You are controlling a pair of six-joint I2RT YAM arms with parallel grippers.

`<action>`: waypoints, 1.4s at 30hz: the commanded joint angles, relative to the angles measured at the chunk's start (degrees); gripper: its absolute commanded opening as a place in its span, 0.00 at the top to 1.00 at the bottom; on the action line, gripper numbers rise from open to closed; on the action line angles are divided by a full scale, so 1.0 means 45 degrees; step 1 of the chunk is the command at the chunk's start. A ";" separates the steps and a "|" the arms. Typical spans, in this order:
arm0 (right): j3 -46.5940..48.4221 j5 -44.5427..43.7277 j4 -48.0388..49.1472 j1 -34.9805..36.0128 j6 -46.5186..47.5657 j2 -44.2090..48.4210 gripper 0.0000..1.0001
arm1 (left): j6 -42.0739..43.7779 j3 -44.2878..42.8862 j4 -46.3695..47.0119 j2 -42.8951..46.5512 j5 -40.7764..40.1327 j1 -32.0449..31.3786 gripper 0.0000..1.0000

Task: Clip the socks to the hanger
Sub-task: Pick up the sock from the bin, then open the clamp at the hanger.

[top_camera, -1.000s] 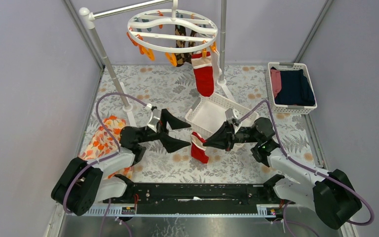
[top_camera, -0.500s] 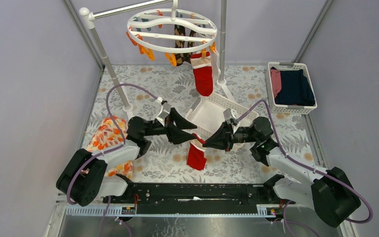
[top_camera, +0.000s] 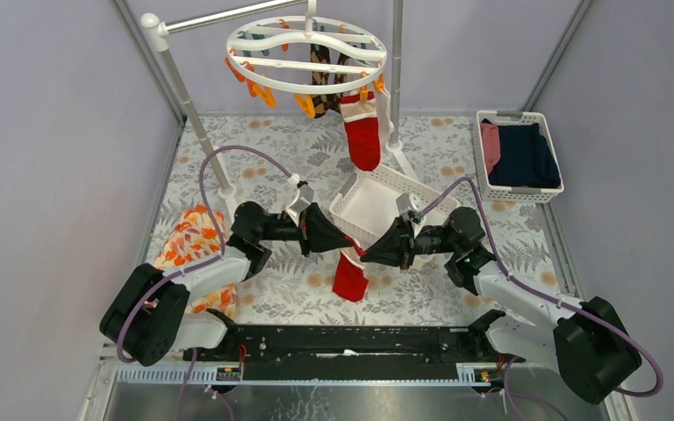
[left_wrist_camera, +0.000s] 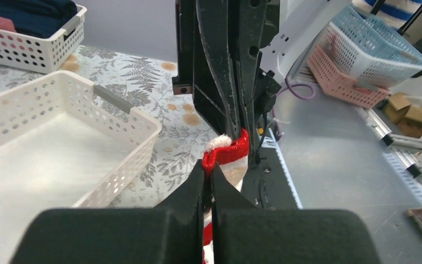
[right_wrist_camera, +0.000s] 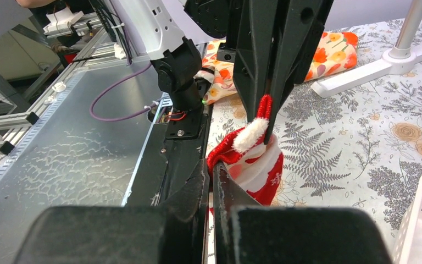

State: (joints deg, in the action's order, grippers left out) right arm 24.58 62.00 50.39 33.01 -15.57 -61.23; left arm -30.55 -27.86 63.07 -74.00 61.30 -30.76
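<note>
The red sock (top_camera: 349, 274) is soft, light and floppy. It will not break, but it bends and swings, so it will not stay flat by itself. The best place to take hold is the thick red top edge, because it is fatter and gives more to pinch. A good hold has one pinch on each side of that top, so the edge is pulled straight for a clip. That is how it looks now. The sock hangs in the air above the flowery bench (top_camera: 272, 158), just in front of the white basket (top_camera: 377, 206), and its toe points down. The left tool (top_camera: 342, 245) is pinched almost shut on one side of the sock's top. The right tool (top_camera: 369, 255) is shut tight on the other side. The two tips are very close together and face each other, with the sock's top between them. The hanger (top_camera: 307, 53) is high up at the back, well away from this sock. Another red sock (top_camera: 362, 132) hangs from it already, beside an orange clip (top_camera: 303, 103). I think a thin pinch like this could slip if the sock gets tugged hard.
</note>
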 commanded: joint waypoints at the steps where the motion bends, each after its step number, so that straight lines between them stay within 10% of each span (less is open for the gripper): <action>1: 0.0700 -0.0404 -0.0644 0.0086 0.0593 0.0336 1.00 | -0.0112 -0.0069 0.0618 0.0150 0.0115 -0.0044 1.00; 6: 0.1125 -0.3114 -0.3422 0.0067 0.2116 0.0975 0.89 | 0.1758 0.0453 -0.2047 0.2276 -0.1870 0.0139 1.00; 14: 0.1705 -0.6457 -0.4176 0.0072 0.2006 0.1848 0.37 | 0.2691 0.2175 -0.2654 0.5394 -0.6655 0.0124 1.00; 28: 0.8625 -0.7074 -0.5383 0.0477 0.1439 -0.1930 0.32 | 0.3225 0.0831 -0.0660 0.3581 -1.1400 0.0147 1.00; 42: 1.2224 -1.4071 -0.5844 0.3251 0.3771 -0.4847 0.23 | 0.3532 -0.0630 -0.0128 0.2318 -1.2371 0.1400 1.00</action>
State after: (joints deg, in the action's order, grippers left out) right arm 76.14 14.44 24.82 41.98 -4.16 -82.30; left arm -15.20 -30.46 58.17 -63.22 7.94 -26.02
